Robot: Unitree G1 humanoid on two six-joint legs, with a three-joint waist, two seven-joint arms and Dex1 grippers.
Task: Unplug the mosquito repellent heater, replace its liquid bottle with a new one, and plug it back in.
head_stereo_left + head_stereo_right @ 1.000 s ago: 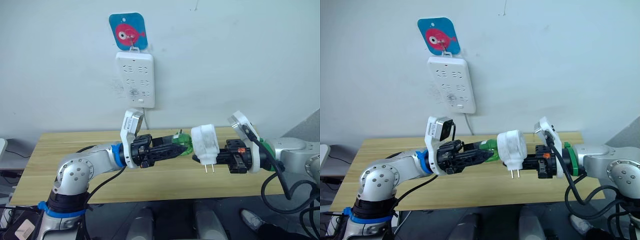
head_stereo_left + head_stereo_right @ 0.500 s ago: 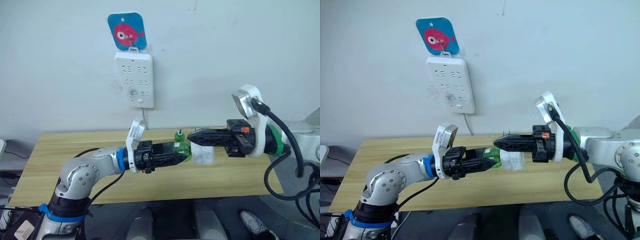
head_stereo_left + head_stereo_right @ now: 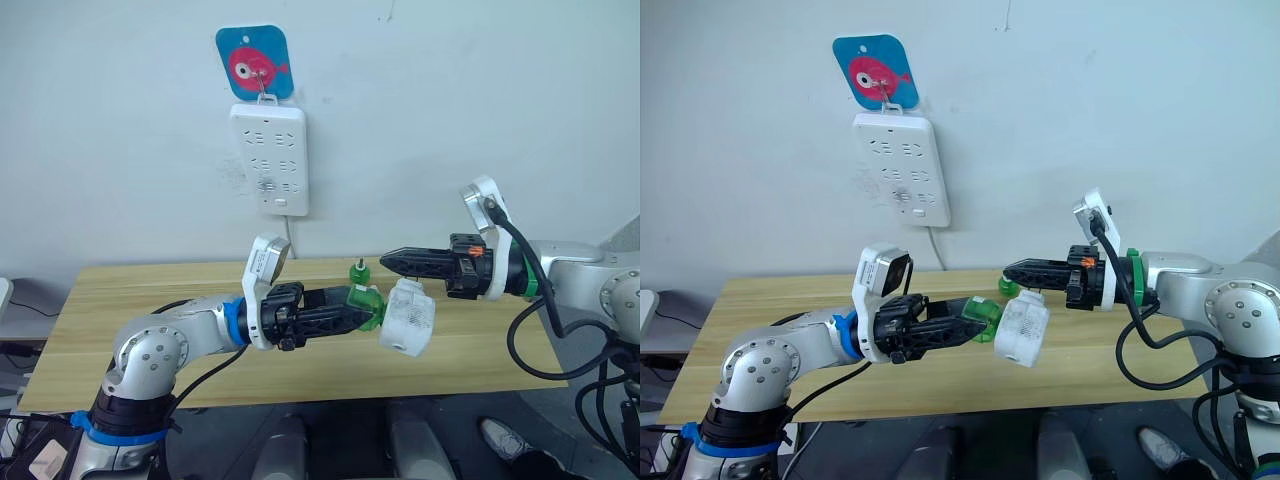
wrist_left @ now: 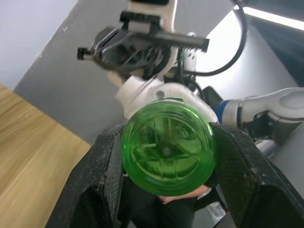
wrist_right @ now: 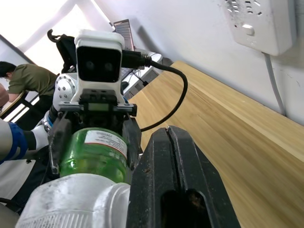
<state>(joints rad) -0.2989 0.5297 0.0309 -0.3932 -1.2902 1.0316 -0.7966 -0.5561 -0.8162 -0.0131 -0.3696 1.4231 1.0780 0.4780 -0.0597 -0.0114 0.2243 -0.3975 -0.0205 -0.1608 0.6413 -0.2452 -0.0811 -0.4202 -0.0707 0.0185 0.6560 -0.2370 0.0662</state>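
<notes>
Mosquito heater (image 3: 407, 317) hangs in the air above the wooden table (image 3: 140, 300), tipped over to one side. It is white and round, and it is joined to the end of a green bottle (image 3: 364, 307).

My left gripper (image 3: 345, 312) has its two black fingers squeezed on the green bottle, one on each side. In the left wrist view I look right at the round green bottom of the bottle (image 4: 166, 147), with a black finger (image 4: 107, 166) pressed on either side and the white heater (image 4: 142, 92) poking out behind it. So the left gripper holds the bottle, and the heater hangs off the bottle.

My right gripper (image 3: 392, 262) is just above the heater. Its two black fingers lie pressed flat together and hold nothing. They point toward my left arm. The tip is very near the top of the heater, but I cannot tell if it touches.

A small green cap (image 3: 357, 269) stands on the table just behind the bottle.

On the wall behind the table hangs a white power strip (image 3: 270, 158) with many sockets. It hangs from a blue hook plate with a pink fish (image 3: 255, 62) on it. A white cord (image 3: 289, 232) runs down from the strip toward the table.

In the right wrist view a person in a green top (image 5: 21, 78) sits far off in the room.
</notes>
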